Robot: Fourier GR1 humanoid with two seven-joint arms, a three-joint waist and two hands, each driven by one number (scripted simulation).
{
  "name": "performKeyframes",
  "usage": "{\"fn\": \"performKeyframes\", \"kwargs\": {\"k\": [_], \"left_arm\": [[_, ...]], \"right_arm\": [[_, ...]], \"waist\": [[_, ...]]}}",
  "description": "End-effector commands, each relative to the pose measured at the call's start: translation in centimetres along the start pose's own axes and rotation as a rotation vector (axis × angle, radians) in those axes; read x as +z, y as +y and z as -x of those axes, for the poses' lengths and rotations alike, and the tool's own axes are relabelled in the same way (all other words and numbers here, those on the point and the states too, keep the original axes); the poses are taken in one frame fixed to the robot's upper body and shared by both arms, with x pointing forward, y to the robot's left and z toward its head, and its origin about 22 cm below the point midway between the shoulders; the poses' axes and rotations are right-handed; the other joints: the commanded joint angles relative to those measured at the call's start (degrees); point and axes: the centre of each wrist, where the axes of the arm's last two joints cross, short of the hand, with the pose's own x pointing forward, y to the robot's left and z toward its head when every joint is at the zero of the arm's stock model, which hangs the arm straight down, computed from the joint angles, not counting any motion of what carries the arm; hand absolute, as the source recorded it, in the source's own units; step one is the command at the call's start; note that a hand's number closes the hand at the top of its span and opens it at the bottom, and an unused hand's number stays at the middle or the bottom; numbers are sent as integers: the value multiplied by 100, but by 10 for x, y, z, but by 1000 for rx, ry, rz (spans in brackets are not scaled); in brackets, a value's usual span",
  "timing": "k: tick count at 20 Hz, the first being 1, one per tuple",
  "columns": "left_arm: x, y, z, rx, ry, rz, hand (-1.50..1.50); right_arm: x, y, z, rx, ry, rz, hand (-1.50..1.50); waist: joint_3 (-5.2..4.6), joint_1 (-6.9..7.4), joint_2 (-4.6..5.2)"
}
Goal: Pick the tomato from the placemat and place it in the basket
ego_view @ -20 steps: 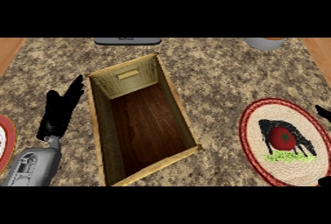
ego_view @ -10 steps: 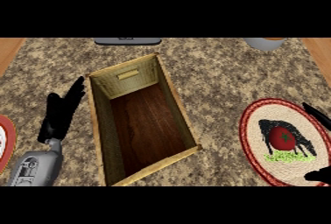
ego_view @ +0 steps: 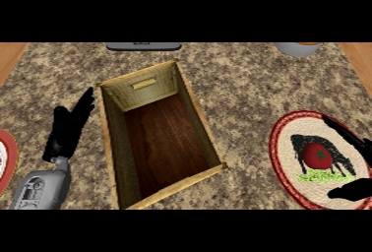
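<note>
Moved: right hand [ego_view: 347,134] has come further in from the right edge and now reaches over the placemat; nothing else has shifted.
Worktop [ego_view: 254,93]: speckled brown stone, filling the view, with wood showing at both upper corners.
Basket [ego_view: 191,106]: long open box with pale woven walls and a dark wood floor, set at a slant in the middle of the worktop; nothing lies in it.
Placemat [ego_view: 282,140]: round, woven, red-rimmed, at the right, well apart from the basket; a dark figure and a green patch mark its pale centre.
Left forearm [ego_view: 38,186]: grey, rising from the lower left corner.
Left hand [ego_view: 67,132]: resting left of the basket, just beside its wall, fingers straight and together, pointing up the view.
Right hand, state: fingers and thumb spread wide apart, holding nothing; one finger slants across the mat above the tomato, the thumb lies below it near the mat's lower rim. Neither touches the tomato.
Tomato [ego_view: 317,154]: red, on the middle of the placemat, on the dark figure, between finger and thumb.
Plate [ego_view: 4,160]: red-rimmed, cut off by the left edge.
Grey object [ego_view: 143,46]: flat, at the top edge beyond the basket.
Cup [ego_view: 298,48]: grey, at the top edge, right of centre.
</note>
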Motion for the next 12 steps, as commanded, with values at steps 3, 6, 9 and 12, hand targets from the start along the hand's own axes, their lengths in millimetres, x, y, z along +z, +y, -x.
{"fn": "performKeyframes", "kwargs": {"k": [3,6,9,12], "left_arm": [[4,-17,-11,5,-12,11,0],[-4,13,-1,8,-23,-3,0],[11,15,8,13,7,3,0],[3,8,-1,9,-8,-8,0]], "right_arm": [[-20,6,-5,-7,1,-22,-150],[-12,16,7,-19,6,-15,-150],[-21,15,0,-33,14,-3,-150],[-32,26,9,44,3,-56,150]], "waist": [[1,5,-3],[1,0,1],[0,4,-3],[2,19,3]]}}
